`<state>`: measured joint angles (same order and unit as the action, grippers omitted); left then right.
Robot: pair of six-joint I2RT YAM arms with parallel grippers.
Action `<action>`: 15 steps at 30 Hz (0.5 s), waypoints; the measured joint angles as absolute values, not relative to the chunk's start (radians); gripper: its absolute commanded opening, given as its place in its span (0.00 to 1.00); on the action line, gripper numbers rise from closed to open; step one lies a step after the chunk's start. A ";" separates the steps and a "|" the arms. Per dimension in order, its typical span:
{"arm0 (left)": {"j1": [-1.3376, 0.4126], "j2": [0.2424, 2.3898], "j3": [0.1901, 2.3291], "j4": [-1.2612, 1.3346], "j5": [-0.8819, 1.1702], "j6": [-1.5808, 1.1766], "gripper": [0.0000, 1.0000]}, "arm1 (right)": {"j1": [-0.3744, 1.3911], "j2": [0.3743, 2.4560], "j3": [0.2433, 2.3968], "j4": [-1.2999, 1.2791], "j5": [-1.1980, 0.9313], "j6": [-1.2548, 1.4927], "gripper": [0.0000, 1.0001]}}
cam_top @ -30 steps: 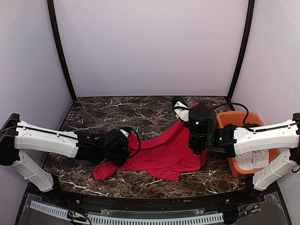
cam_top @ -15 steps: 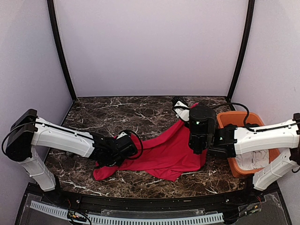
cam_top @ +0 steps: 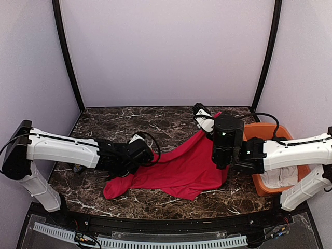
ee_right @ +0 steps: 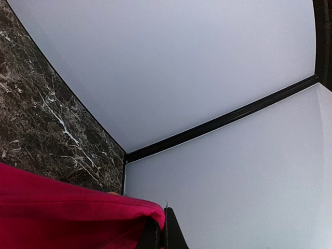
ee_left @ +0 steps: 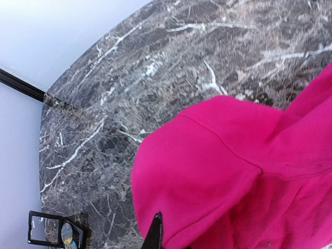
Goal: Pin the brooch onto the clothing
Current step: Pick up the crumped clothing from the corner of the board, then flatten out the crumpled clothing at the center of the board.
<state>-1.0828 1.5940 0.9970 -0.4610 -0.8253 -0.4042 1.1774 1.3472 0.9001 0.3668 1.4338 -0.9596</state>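
On the table [cam_top: 104, 129] one red shirt [cam_top: 181, 171] runs near-left to far-right; two claws, left claw [ee_left: 155, 236] and right claw [ee_right: 162, 232], each pinch its cloth.

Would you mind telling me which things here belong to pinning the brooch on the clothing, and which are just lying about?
Job in hand:
- red T-shirt
- round brooch in a black stand on the table
- left gripper, shut on the shirt
- right gripper, shut on the shirt's edge

Lying about:
- orange bin
- white cloth inside it
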 measured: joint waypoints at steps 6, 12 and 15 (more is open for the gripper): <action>-1.083 1.411 1.105 -0.496 -0.921 -0.339 0.01 | 1.183 1.313 0.933 0.370 1.433 -0.972 0.00; -1.083 1.290 1.248 -0.432 -1.090 -0.153 0.01 | 1.232 1.301 1.087 0.375 1.424 -1.006 0.00; -1.083 1.222 1.258 -0.332 -1.154 -0.022 0.01 | 1.300 1.296 1.168 0.389 1.423 -1.042 0.00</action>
<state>-1.0828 1.2224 1.2583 -0.3325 -1.1538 -0.0216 1.3003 1.2964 1.1683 0.3885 1.4227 -1.0416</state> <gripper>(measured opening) 0.007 0.007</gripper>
